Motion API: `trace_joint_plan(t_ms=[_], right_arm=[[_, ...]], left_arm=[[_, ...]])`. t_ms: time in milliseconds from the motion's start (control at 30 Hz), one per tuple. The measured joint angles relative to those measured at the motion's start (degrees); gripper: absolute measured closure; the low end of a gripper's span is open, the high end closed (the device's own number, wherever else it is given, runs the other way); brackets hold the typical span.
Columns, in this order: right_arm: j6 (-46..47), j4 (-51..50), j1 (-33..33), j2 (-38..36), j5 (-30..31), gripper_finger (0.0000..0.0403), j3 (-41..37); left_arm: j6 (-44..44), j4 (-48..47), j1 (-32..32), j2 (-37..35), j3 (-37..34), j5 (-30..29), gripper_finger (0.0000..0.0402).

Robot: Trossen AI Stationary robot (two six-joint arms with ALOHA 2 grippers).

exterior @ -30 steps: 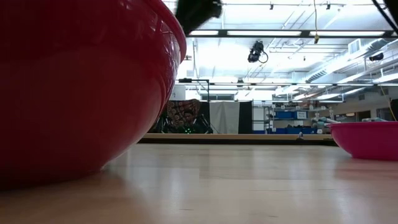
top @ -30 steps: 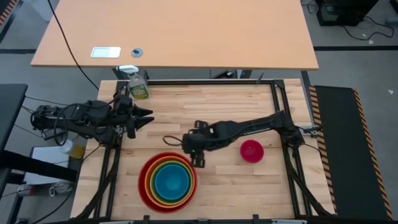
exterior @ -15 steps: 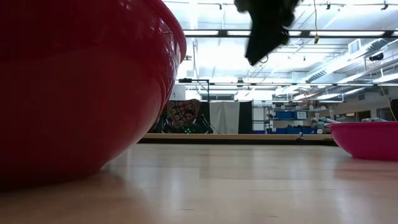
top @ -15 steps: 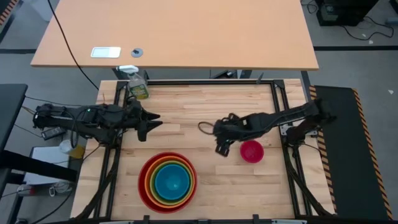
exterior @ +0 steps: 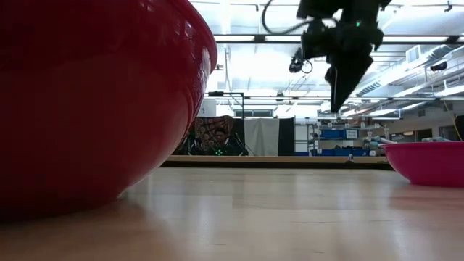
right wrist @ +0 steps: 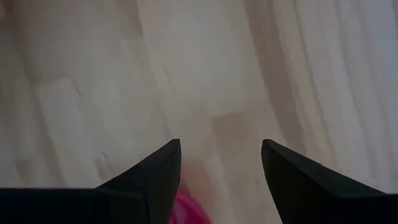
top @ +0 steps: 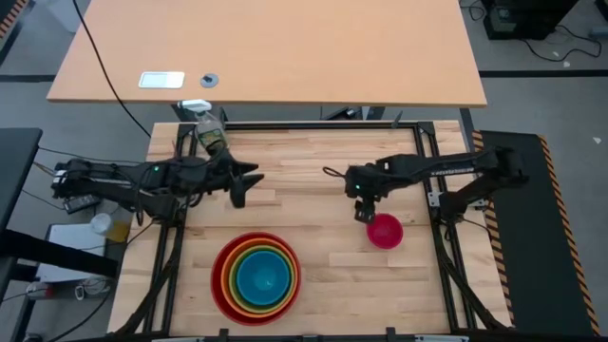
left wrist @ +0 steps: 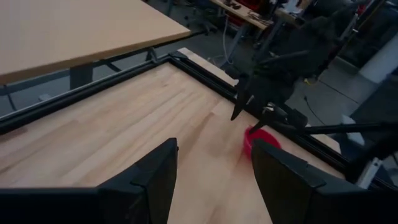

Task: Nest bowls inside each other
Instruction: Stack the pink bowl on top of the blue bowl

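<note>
A stack of nested bowls point(top: 256, 276), red outermost with orange, yellow, green and blue inside, rests on the table near its front edge; its red wall point(exterior: 94, 101) fills the low view's left. A small pink bowl point(top: 385, 231) stands alone on its base at the right, also seen in the low view point(exterior: 428, 161) and the left wrist view point(left wrist: 261, 138). My right gripper point(top: 362, 211) hangs open just left of and above the pink bowl, pointing down, holding nothing. My left gripper point(top: 245, 183) stands open at the table's left, pointing toward the right.
A spray bottle point(top: 210, 132) stands at the table's far left corner. A black metal frame point(top: 418, 133) runs along the table's far and side edges. Bare wood lies between the stack and the pink bowl.
My right gripper has swung away from the stack toward the table's right, to a spot beside the pink bowl, and has sunk somewhat. My left gripper has reached farther toward the table's middle. Neither bowl has moved.
</note>
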Motion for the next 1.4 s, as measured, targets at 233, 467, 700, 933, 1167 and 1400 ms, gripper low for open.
trace_joint_plan(t_ms=[233, 467, 700, 933, 1167, 1400], right_arm=[[-11.9, -3.5, -4.1, 2.9, -5.1, 0.0174, 0.0], [-18.7, -8.6, -3.4, 2.7, -6.7, 0.0174, 0.0], [-20.8, -11.5, 0.1, 3.1, -11.2, 0.0174, -0.3], [-20.6, -6.8, 4.2, 3.2, -7.8, 0.0180, -8.3], [-17.9, -2.3, 5.3, 3.1, -5.0, 0.0203, -12.7], [-15.4, 4.9, 5.8, 3.1, -3.7, 0.0229, -16.0]], left_arm=[[-1.1, 0.0, 3.1, -0.1, 0.0, 0.0, 0.0194], [-1.2, -0.8, 4.2, -0.2, 0.0, 0.8, 0.0194], [-0.3, -1.1, 4.2, -0.2, 0.0, 1.0, 0.0194], [0.2, -1.8, 4.2, -0.2, 0.0, 1.1, 0.0194], [0.2, -1.8, 4.2, -0.2, 0.0, 1.1, 0.0194], [-0.2, -1.8, 4.2, -0.2, 0.0, 1.1, 0.0194]])
